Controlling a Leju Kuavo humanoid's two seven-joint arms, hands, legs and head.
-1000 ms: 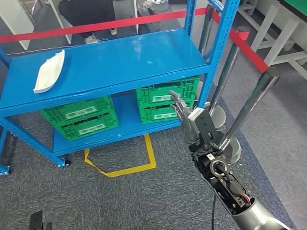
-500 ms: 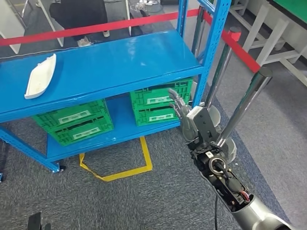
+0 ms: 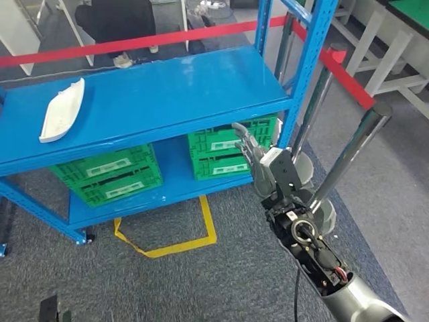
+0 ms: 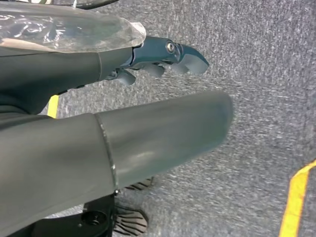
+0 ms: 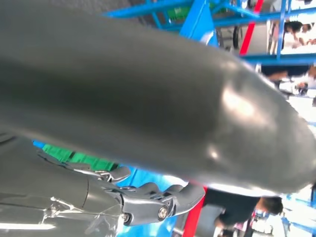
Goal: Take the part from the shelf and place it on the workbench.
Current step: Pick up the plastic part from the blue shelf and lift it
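Note:
The part [image 3: 62, 110] is a white, boat-shaped plastic piece lying on the blue shelf's top board [image 3: 167, 90], far to the left. My right hand [image 3: 255, 159] is raised in front of the shelf's right end, fingers stretched out and apart, holding nothing, well to the right of the part. The right wrist view has the thick grey thumb across it and the fingers [image 5: 149, 197] straight, with nothing in them. My left hand [image 4: 164, 52] hangs over the grey carpet, its fingers extended and empty.
Four green crates [image 3: 114, 174] [image 3: 228, 144] sit on the lower shelf. A blue upright [image 3: 308, 64] stands at the shelf's right end, with red barrier tape [image 3: 349, 77] and metal posts [image 3: 349, 157] beside it. Yellow floor tape [image 3: 167, 245] marks the carpet. A person [image 3: 114, 17] is behind the shelf.
The whole view has shifted slightly right and down since half a second ago, so the camera moved. My right hand keeps its raised, spread pose.

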